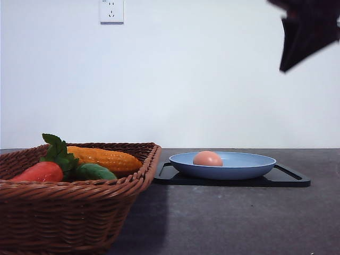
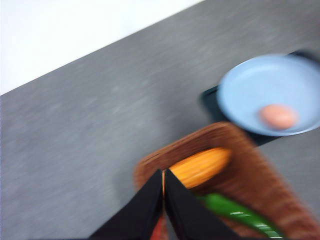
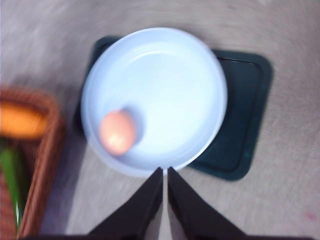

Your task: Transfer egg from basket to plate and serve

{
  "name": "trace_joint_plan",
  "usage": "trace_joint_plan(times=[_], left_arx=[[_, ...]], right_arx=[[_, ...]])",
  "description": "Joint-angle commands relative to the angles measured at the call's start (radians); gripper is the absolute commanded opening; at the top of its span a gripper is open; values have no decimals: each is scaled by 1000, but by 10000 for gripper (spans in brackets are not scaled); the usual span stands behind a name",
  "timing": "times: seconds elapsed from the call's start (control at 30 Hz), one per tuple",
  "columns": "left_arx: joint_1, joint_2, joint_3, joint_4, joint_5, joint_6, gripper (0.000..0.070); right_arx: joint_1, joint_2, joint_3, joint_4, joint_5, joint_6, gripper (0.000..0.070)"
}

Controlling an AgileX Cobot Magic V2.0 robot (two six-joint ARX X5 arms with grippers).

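On the plate [image 1: 249,169] rests the egg [image 1: 207,158] (lower half rim-hidden); both end effectors [image 2: 164,172] [image 3: 165,170] pressed together, empty.

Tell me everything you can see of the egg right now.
The egg is small, smooth, oval and pinkish-tan, seemingly unbroken. It lies in the blue plate, off centre toward the basket side, near the rim. The plate sits on a black tray. No gripper touches the egg; the right gripper, shut, is above the plate's edge.

The egg [image 1: 207,158] lies in the plate [image 1: 249,167] on a tray [image 1: 292,179], right of the basket [image 1: 69,212].
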Motion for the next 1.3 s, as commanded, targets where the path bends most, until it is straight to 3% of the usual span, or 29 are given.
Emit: trace_joint_plan(times=[0.0, 0.27, 0.43, 0.83, 0.97, 1.07, 1.27], left_arx=[[53, 8, 8, 0, 3, 48, 0], [290, -63, -104, 92, 254, 86, 0], [357, -170, -265, 236, 349, 79, 0], [365, -502, -685, 481, 358, -98, 0], [362, -598, -760, 514, 365, -157, 0], [362, -620, -759, 511, 365, -202, 0], [362, -622, -759, 518, 364, -200, 0]], right_arx=[[45, -42, 15, 2, 49, -25, 0], [265, -254, -35, 19, 284, -25, 0], [351, -381, -147, 99, 355, -25, 0], [411, -687, -702, 540, 371, -5, 0], [414, -748, -864, 707, 378, 27, 0], [413, -756, -923, 781, 400, 54, 0], [413, -757, -928, 808, 404, 73, 0]])
